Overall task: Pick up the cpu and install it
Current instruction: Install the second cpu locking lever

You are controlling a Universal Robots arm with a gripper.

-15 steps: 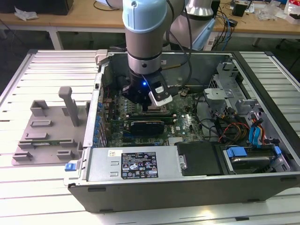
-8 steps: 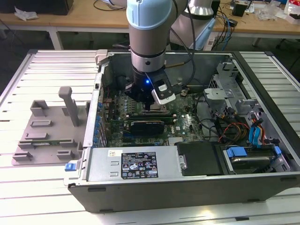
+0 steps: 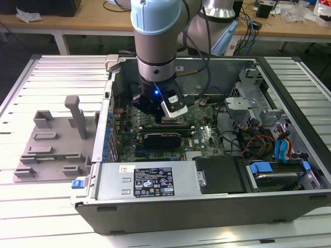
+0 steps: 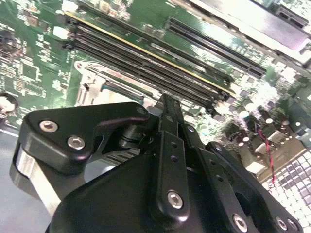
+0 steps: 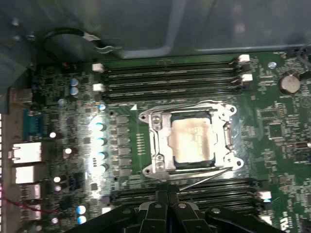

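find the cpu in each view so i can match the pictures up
Exterior view: hidden under the arm's wrist, inside the open case.
First wrist view: the cpu lies in the metal-framed socket.
Second wrist view: cannot tell; the gripper body blocks it.
Shared landmark: memory slots.

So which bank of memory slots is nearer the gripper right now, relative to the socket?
The bank of memory slots on the gripper side of the socket. The other bank lies beyond the socket, towards the case wall. The cpu sits in the socket.

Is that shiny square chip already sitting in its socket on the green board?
Yes, in the first wrist view the cpu lies flat inside the metal-framed socket on the motherboard.
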